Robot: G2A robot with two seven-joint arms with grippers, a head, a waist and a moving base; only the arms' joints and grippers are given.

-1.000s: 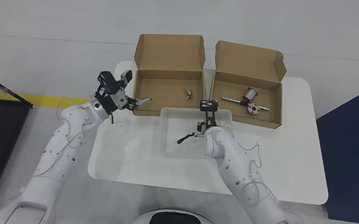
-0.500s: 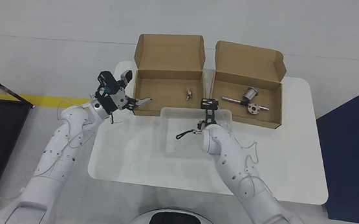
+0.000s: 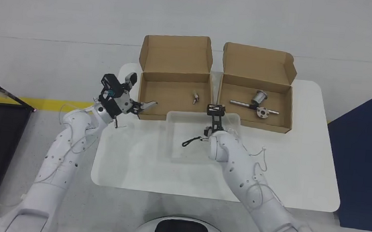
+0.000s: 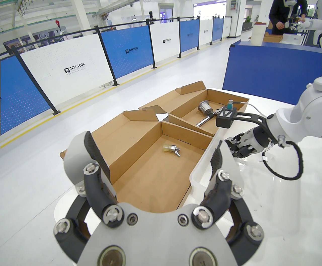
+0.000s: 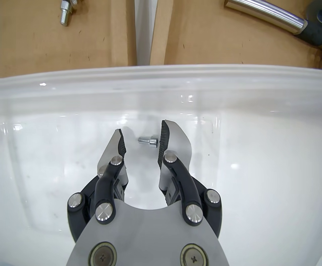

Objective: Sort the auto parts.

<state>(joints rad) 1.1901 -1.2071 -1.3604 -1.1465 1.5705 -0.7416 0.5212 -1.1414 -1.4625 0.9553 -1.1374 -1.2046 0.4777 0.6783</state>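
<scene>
R gripper is down inside the clear plastic bin, in the half nearer the 2 cardboard boxes. Its fingers are spread partway and pinch nothing. A small silver bolt lies flat on the bin floor between the 2 fingertips, crosswise to them. The bolt's head sits right against 1 pad, though contact can't be confirmed. The threaded end points at the other pad w/ a clear gap left. The bolt is level w/ the tips, not deep in the jaws.

In the top view, the bin sits on the white table just in front of both boxes.

L gripper hangs above the outer front corner of the L box, fingers wide apart, holding nothing. 1 small fitting lies on that box's floor, well apart from the L gripper.

R box holds a shaft w/ a round head plus another part beside it, too small to tell.
</scene>
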